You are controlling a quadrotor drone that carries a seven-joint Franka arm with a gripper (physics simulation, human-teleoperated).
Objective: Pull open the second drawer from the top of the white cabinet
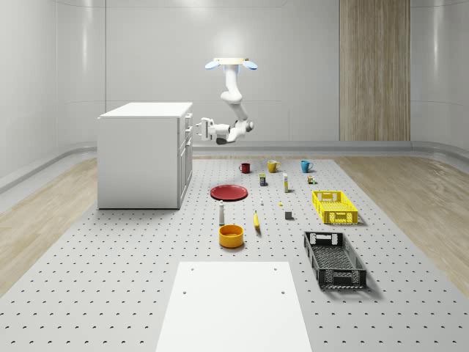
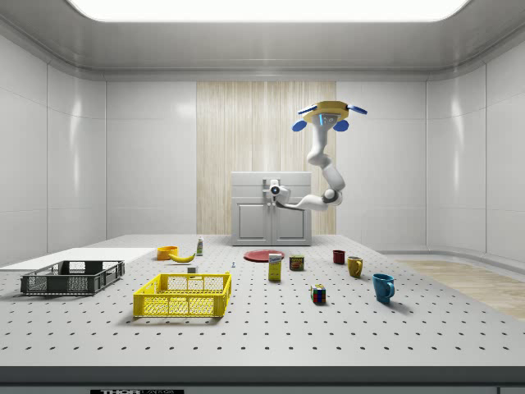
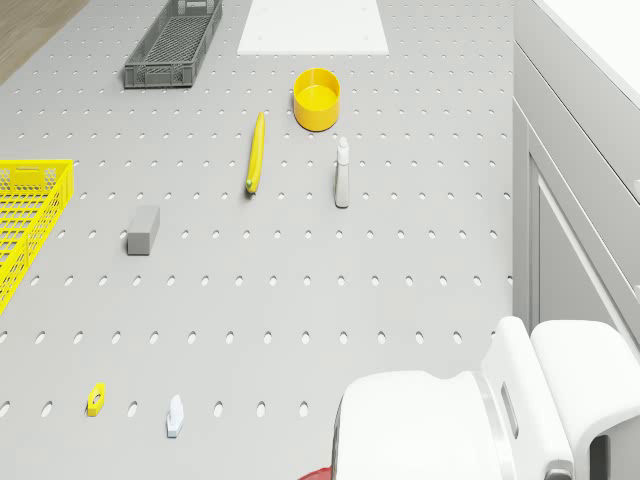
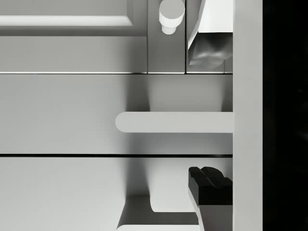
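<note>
With drone (image 1: 231,64) hovering beside the cabinet (image 1: 143,155), fingers (image 4: 209,185) spread either side of the second drawer's handle (image 4: 173,122), drawer shut: approach step not done yet, fingers still short of the handle, next is to move further in, then close on the handle and pull straight out.

White cabinet (image 1: 143,155), grey drawer fronts, pale handle (image 4: 173,122). White arm (image 1: 233,99), blue rotors on drone (image 1: 231,64). Grey perforated floor (image 1: 132,279). Red plate (image 1: 229,192), orange-yellow bowl (image 1: 231,235), yellow banana (image 1: 256,220), yellow crate (image 1: 335,206), black crate (image 1: 335,258), blue mug (image 1: 305,166).
</note>
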